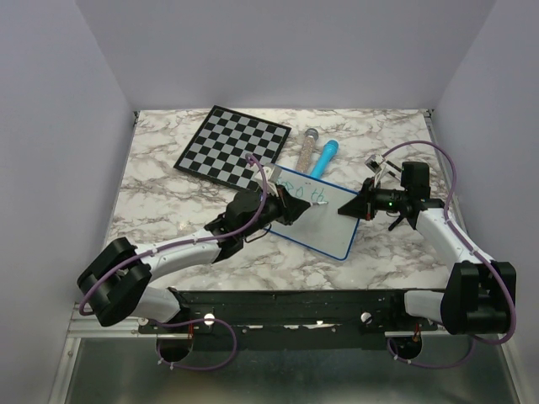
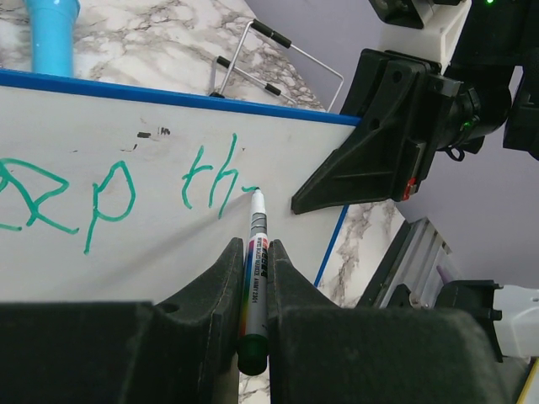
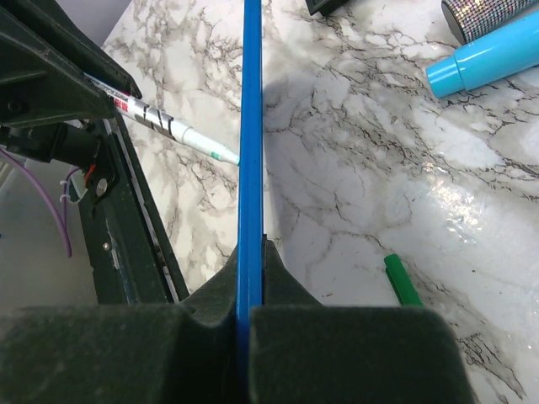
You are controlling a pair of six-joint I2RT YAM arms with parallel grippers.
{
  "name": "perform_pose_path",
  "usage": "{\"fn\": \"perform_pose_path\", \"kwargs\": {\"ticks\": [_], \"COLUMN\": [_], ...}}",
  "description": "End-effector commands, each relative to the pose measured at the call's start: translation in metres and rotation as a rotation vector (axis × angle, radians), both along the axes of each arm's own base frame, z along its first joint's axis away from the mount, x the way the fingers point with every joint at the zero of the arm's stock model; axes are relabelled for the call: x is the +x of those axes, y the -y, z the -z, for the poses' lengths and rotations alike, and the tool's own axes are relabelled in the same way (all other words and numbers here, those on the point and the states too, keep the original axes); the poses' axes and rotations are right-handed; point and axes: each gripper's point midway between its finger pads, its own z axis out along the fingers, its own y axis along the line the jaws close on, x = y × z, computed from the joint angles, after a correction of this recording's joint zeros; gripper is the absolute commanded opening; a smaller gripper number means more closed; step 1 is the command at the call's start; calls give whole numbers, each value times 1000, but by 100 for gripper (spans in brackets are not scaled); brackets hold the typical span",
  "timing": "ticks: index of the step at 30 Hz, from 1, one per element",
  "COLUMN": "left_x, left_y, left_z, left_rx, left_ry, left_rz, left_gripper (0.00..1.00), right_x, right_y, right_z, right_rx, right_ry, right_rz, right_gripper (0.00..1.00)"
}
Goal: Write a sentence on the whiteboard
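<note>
Our right tool (image 3: 250, 278) pinches the flat white blue-rimmed whiteboard (image 2: 126, 135) steady so our left tool (image 2: 253, 252), squeezing the thin green-tipped marker (image 2: 258, 220), can write the sentence (image 2: 114, 198)

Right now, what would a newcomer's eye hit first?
A whiteboard sits mid-table, its blue edge pinched in the right arm's jaws. The left arm's jaws grip a marker whose tip touches the board at the end of green writing. A chessboard lies behind, toward the far left.
</note>
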Motion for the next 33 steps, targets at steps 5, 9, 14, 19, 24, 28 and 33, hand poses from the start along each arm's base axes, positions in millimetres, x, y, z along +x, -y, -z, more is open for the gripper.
{"fn": "perform_pose_path", "kwargs": {"ticks": [5, 9, 14, 19, 24, 28, 33], "left_x": [6, 11, 15, 16, 20, 18, 14], "left_y": [9, 7, 3, -5, -15, -17, -21], "left_z": [-13, -17, -13, -6, -3, 5, 12], "left_rx": [-24, -26, -21, -10, -6, 10, 22], "left_ry": [22, 34, 26, 14, 10, -2, -17], "left_rz": [13, -13, -37, -57, -97, -91, -90], "left_gripper": [0, 0, 0, 0, 0, 0, 0], "right_x": [4, 4, 4, 4, 4, 5, 4], "right_y": [-3, -3, -3, -3, -3, -2, -2], "right_z": [-17, -17, -17, -17, -17, -17, -17], "right_rx": [8, 8, 7, 8, 7, 6, 7], "right_ry": [77, 79, 79, 79, 79, 79, 79], "right_rz": [-21, -21, -22, -21, -22, -19, -20], "right_gripper": [1, 1, 1, 1, 1, 1, 1]}}
